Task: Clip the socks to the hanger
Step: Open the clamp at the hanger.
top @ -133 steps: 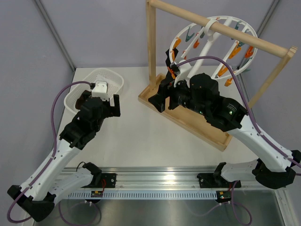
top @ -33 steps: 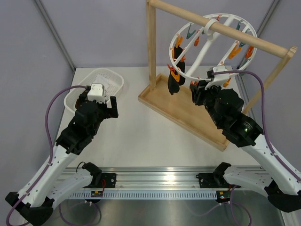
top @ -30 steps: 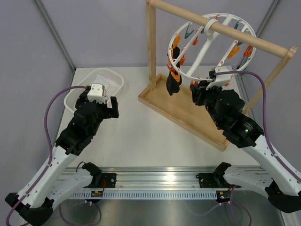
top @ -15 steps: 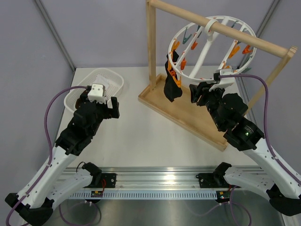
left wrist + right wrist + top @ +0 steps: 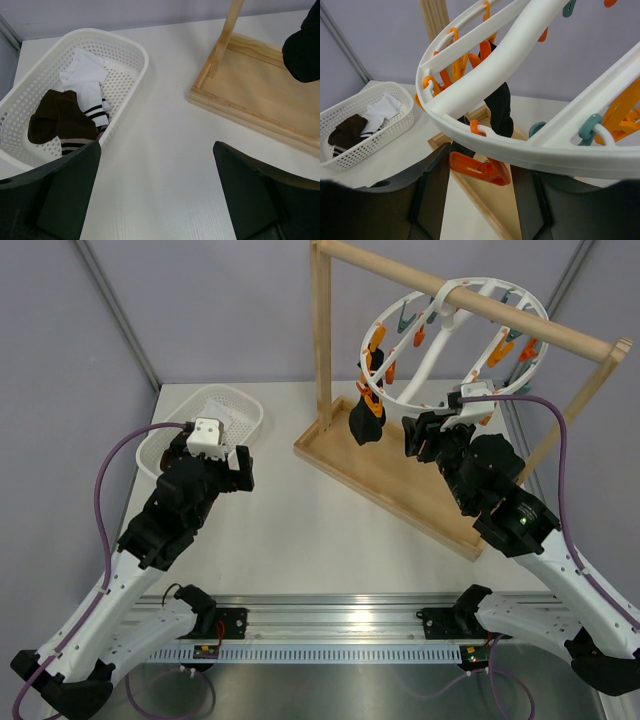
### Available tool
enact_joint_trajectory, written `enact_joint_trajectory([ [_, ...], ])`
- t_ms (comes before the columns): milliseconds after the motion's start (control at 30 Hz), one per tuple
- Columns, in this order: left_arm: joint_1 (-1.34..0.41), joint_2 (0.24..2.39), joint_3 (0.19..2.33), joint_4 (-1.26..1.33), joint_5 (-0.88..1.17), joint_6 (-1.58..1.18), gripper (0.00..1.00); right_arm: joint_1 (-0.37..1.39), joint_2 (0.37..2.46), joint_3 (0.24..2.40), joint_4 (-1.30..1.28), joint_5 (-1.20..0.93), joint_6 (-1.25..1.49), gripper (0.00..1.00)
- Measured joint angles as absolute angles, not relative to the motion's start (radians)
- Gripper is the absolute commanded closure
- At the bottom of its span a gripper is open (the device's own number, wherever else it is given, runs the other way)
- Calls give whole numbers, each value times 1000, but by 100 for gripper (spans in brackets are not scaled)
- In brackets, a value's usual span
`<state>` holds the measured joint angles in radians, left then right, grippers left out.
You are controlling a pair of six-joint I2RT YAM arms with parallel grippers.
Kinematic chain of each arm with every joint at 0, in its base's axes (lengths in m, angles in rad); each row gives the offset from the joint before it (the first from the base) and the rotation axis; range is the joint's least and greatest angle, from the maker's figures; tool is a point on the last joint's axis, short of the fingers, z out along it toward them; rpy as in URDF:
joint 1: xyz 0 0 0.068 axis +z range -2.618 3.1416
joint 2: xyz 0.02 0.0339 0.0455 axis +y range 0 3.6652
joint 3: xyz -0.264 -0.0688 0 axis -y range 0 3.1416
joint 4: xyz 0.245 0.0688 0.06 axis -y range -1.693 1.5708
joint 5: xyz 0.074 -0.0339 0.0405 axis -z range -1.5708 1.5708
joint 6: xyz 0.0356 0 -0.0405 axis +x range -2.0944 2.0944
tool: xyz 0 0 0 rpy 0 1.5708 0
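The hanger (image 5: 452, 338), a white ring with orange and teal clips, hangs from the wooden stand's bar. One black sock (image 5: 366, 421) dangles from a clip on its left side; it also shows in the right wrist view (image 5: 500, 107). My right gripper (image 5: 424, 434) is partly open and closing just under the ring's near rim (image 5: 485, 131), with an orange clip (image 5: 480, 168) hanging between its fingers (image 5: 432, 192). My left gripper (image 5: 157, 195) is open and empty above the table. More socks lie in the basket: a white one (image 5: 85, 77), a dark brown one (image 5: 57, 117) and a striped one.
The white mesh basket (image 5: 250, 418) stands at the back left; it also shows in the left wrist view (image 5: 135, 75). The wooden stand's base (image 5: 400, 485) and upright post (image 5: 321, 340) lie under and left of the hanger.
My right gripper moved right, under the ring's near rim. The sock hangs clipped and swings with the hanger. The left arm has barely moved.
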<state>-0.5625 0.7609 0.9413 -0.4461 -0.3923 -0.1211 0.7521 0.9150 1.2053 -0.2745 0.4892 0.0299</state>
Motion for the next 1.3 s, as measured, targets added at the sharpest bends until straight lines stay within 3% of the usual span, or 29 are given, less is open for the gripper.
enact_joint_trajectory([
  [167, -562, 761, 941, -446, -392, -121, 1, 752, 920, 1214, -278, 488, 25, 50],
  [533, -562, 761, 941, -446, -392, -121, 1, 752, 926, 1235, -290, 488, 35, 87],
  [833, -562, 760, 941, -445, -376, -121, 1, 752, 926, 1238, -312, 505, 146, 89],
  [967, -562, 752, 935, -412, -291, -143, 1, 752, 926, 1238, -315, 506, 226, 84],
  [1000, -561, 748, 930, -390, -252, -160, 1, 752, 926, 1238, -315, 507, 253, 79],
  [1167, -590, 750, 844, -164, -67, -275, 1, 752, 926, 1238, -316, 507, 376, 78],
  [1300, -758, 864, 830, 51, -35, -277, 1, 752, 927, 1238, -315, 506, 451, 78],
])
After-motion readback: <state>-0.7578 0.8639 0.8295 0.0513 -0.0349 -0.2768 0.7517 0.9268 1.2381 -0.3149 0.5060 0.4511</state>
